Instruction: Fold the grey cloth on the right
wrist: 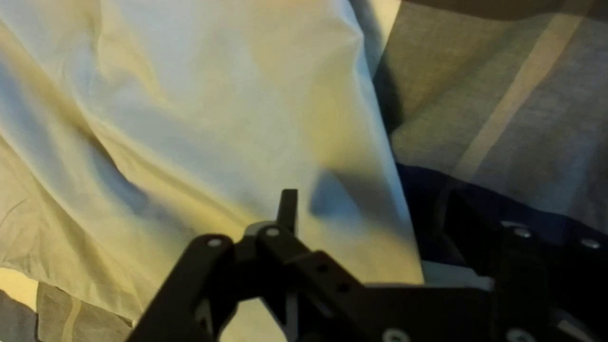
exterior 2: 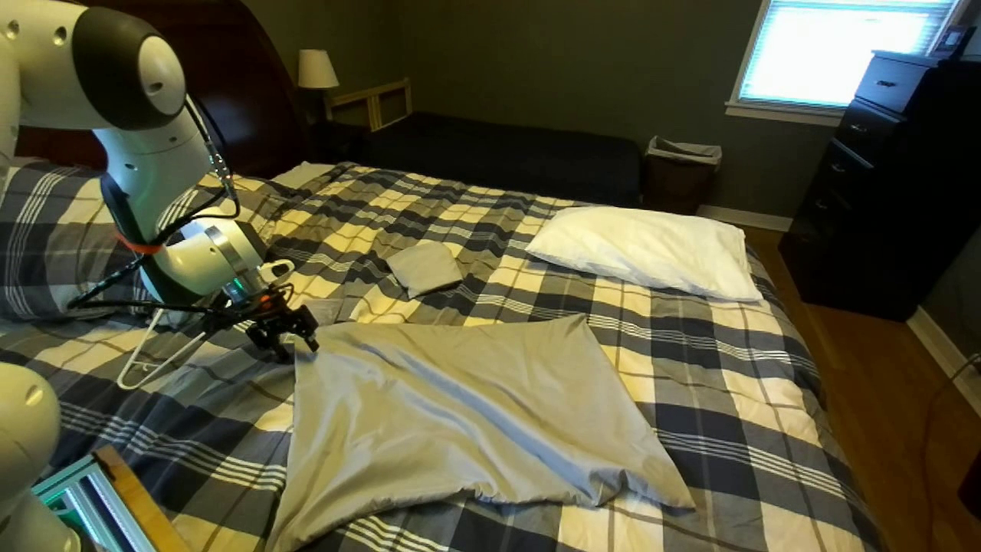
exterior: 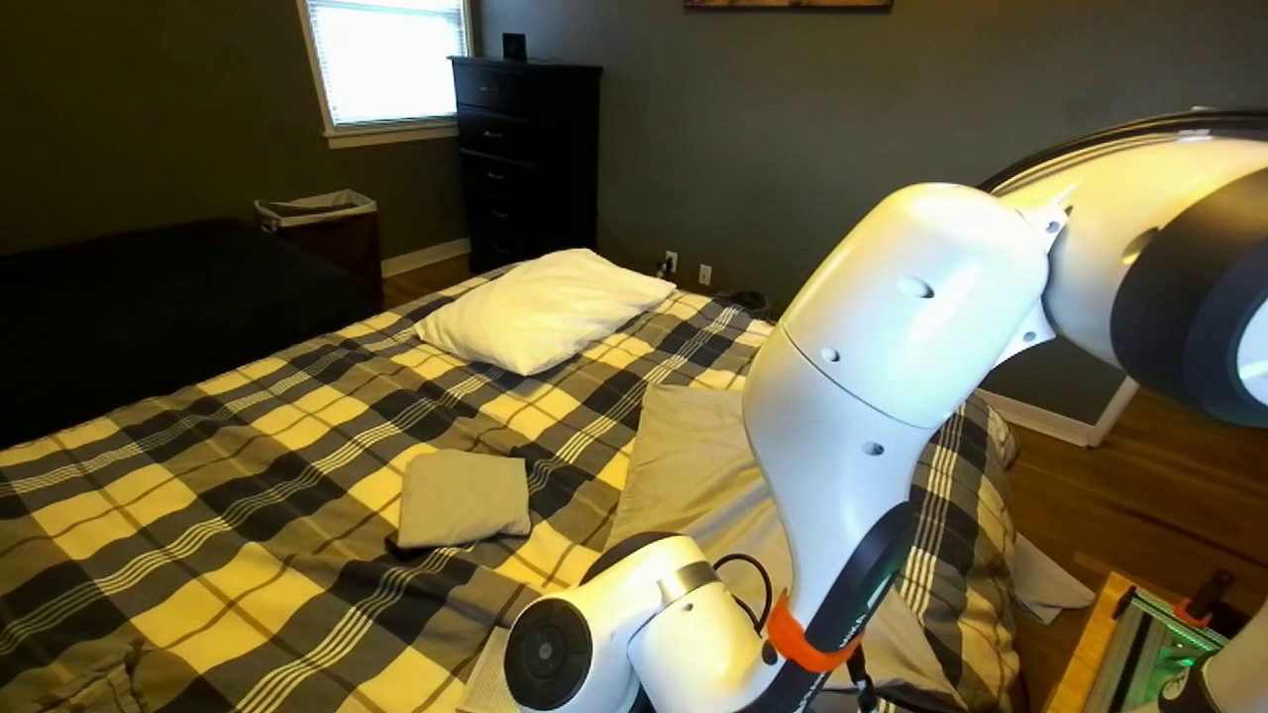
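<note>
A large grey cloth (exterior 2: 460,414) lies spread and wrinkled on the plaid bed. It shows in both exterior views, partly behind the arm in an exterior view (exterior: 684,456), and fills much of the wrist view (wrist: 228,118). A smaller grey cloth (exterior: 466,500), a compact folded square, lies apart from it and also shows in an exterior view (exterior 2: 426,268). My gripper (exterior 2: 299,349) is at the large cloth's corner near the headboard. In the wrist view the gripper (wrist: 370,194) is open, one finger over the cloth and the other beyond its edge. I cannot tell whether the fingers touch it.
A white pillow (exterior: 545,307) lies farther down the bed, also in an exterior view (exterior 2: 651,249). A white hanger-like frame (exterior 2: 138,379) lies beside the gripper. Plaid pillows (exterior 2: 54,253) are by the headboard. A wood-edged stand (exterior 2: 138,498) is at the robot's base.
</note>
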Robot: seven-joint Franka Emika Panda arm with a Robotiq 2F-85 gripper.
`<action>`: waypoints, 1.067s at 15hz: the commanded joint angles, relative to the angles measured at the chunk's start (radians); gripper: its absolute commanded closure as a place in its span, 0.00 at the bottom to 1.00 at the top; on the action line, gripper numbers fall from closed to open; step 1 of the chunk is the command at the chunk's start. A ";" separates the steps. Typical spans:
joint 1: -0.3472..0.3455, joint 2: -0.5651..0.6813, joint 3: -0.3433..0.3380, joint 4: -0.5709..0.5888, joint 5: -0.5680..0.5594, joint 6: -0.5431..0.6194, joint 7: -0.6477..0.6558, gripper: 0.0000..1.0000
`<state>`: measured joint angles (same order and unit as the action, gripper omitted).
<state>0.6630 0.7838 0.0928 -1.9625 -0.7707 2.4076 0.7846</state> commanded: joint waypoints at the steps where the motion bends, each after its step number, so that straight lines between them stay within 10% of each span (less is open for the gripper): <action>1: 0.011 0.024 -0.023 0.010 0.004 0.022 0.026 0.49; 8: -0.030 0.004 -0.012 -0.029 0.033 0.042 0.002 1.00; 16: -0.053 -0.017 -0.044 -0.032 0.030 0.079 0.002 1.00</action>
<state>0.6020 0.7668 0.0554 -1.9959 -0.7504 2.4855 0.7932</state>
